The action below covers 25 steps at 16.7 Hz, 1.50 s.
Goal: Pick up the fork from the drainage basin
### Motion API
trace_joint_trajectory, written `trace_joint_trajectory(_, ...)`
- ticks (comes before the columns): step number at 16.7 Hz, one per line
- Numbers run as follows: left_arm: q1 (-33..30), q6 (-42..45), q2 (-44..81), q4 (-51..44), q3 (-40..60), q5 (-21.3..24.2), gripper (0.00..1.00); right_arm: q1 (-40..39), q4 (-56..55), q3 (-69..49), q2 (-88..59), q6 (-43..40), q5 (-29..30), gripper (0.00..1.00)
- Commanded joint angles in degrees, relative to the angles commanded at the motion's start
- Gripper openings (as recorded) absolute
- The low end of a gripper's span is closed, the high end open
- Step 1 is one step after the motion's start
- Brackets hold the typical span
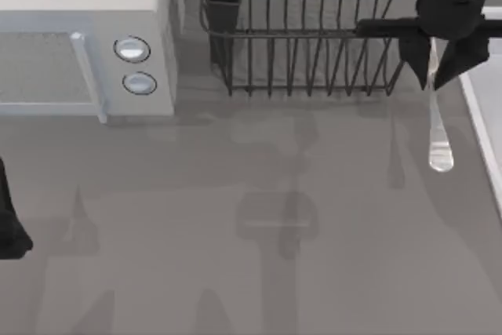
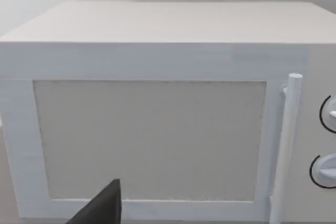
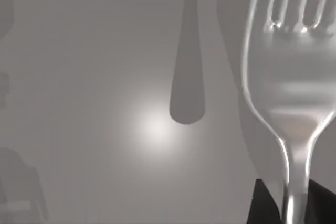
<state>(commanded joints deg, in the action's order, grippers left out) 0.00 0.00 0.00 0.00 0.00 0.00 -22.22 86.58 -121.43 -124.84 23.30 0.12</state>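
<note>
Right gripper (image 1: 433,68) clenched on fork (image 1: 438,127) shaft, hanging clear above counter (image 1: 235,233) beside drainage basin (image 1: 306,37), seemingly lifted out; left gripper (image 1: 12,229) parked by microwave (image 1: 78,52), state unclear

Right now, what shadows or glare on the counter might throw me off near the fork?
Top view: the fork hangs from the right gripper, its thin shadow on the table beside it; broader arm shadows lie mid-table. Right wrist view: a bright glare spot sits beside the fork's dark handle-shaped shadow. Left gripper parked at the left edge.
</note>
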Motion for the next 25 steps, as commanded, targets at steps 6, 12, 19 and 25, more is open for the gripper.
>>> trace_joint_trajectory(6, 0.0, 0.0, 0.0, 0.0, 0.0, 0.0, 1.00, -1.0, 0.7, 0.3, 0.7, 3.0, 1.5, 0.00)
trace_joint_trajectory(12, 0.0, 0.0, 0.0, 0.0, 0.0, 0.0, 1.00, -1.5, -8.9, 9.8, 0.8, 2.7, 0.9, 0.00)
trace_joint_trajectory(19, 0.0, 0.0, 0.0, 0.0, 0.0, 0.0, 1.00, -2.3, -23.9, 24.4, 0.6, 2.4, 0.0, 0.00)
trace_joint_trajectory(25, 0.0, 0.0, 0.0, 0.0, 0.0, 0.0, 1.00, -2.3, -23.9, 24.5, 0.6, 2.4, 0.0, 0.23)
